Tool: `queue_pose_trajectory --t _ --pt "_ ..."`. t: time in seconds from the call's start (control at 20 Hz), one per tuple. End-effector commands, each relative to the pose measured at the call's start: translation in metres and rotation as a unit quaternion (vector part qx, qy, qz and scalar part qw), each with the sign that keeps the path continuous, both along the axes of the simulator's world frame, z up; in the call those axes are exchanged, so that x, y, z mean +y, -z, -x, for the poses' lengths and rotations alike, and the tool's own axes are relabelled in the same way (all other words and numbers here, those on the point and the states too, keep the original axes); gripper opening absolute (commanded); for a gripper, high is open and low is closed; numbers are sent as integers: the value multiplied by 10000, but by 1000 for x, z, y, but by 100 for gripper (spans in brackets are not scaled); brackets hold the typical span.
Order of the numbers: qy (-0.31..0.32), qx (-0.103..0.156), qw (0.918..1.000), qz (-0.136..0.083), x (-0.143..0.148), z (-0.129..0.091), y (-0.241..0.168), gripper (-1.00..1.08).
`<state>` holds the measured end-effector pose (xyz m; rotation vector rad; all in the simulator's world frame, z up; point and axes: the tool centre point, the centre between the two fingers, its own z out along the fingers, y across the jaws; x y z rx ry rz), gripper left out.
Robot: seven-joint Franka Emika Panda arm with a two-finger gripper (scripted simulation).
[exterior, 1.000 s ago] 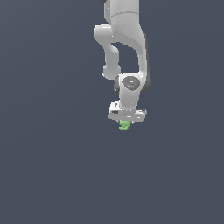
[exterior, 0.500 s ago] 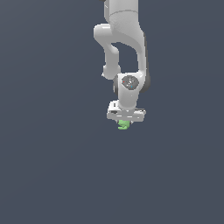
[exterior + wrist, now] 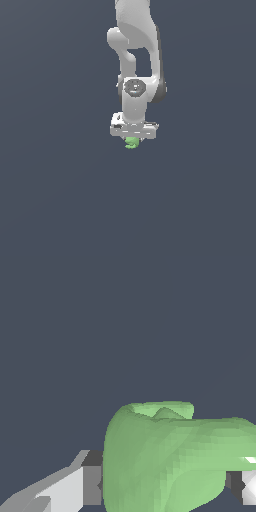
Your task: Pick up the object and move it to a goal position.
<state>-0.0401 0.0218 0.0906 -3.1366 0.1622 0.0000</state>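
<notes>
**Green object held under the gripper, arm shifted to the left**

We see the white arm reaching down from the upper edge of the exterior view, its wrist joint facing the camera and the gripper hanging straight below it. The object, a small light-green lumpy piece, sits directly beneath the gripper's broad white crossbar, touching its underside and far narrower than that bar. Around it there is only the flat dark grey-blue background; we cannot tell from this view whether the object rests on a surface or hangs clear of one.

In the wrist view the object fills much of the picture, a curled, faceted green shape with a raised lip on one side. A white and dark finger lies flush against one flank of it, and a second fingertip shows at the opposite flank, so we read the gripper as pinching the object between its two fingers.

Compared with the exterior pictures from a second and half a second ago, we find a small but clear difference. The arm's bent pose has changed a little, the wrist joint has turned slightly, and the green piece stays in the same spot under the crossbar. The whole assembly sits visibly further left in the picture, with the wrist joint a little higher. The grip on the object looks the same throughout.
</notes>
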Motion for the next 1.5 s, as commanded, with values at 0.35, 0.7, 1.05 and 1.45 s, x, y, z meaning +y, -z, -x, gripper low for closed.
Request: queue_pose_trajectory --t 0.35,0.7,1.05,1.45 --pt "2 -2 10000 -1 -76 -42 -68 -100" --pt "2 -2 10000 -1 -128 -72 -114 -100" --pt "-2 -1 10000 -1 -167 -96 -149 -100" --pt "-1 0 10000 3 -202 -118 -180 -100"
